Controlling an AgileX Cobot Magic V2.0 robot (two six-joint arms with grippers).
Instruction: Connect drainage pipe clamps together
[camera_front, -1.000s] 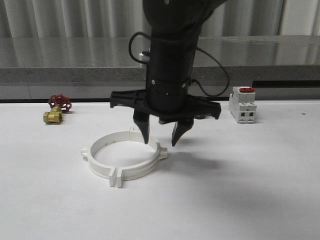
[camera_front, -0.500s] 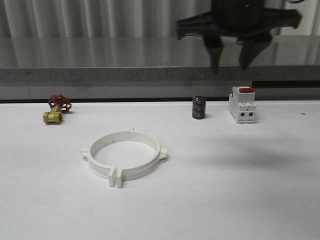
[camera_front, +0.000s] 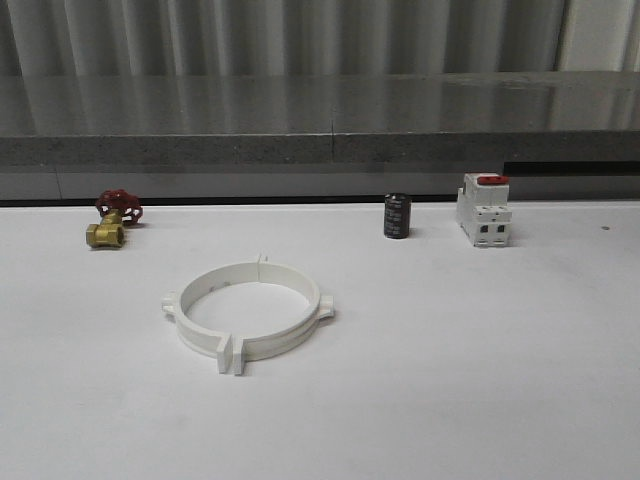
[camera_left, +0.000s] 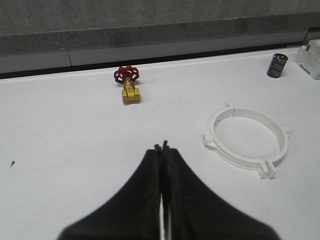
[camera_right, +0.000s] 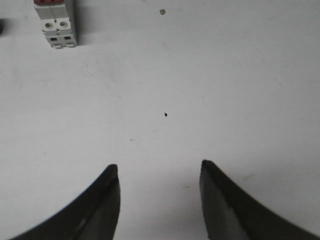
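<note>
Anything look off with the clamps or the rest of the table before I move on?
Nothing stands out. The clamps lie flat as one ring, end tabs meeting front and back. Valve, capacitor and switch stand apart along the back. Left gripper is shut, right gripper open; both hold nothing.

The drainage pipe clamps (camera_front: 248, 318) are plain white, on a white table (camera_front: 480, 380). The valve (camera_front: 113, 222) has a brass-yellow body and a red handwheel. The small cylinder (camera_front: 397, 216) is black with a grey band. The switch (camera_front: 485, 210) is white with a red top. The gripper fingers (camera_left: 175, 200) are black. The wall ledge (camera_front: 320, 148) is speckled grey.
</note>
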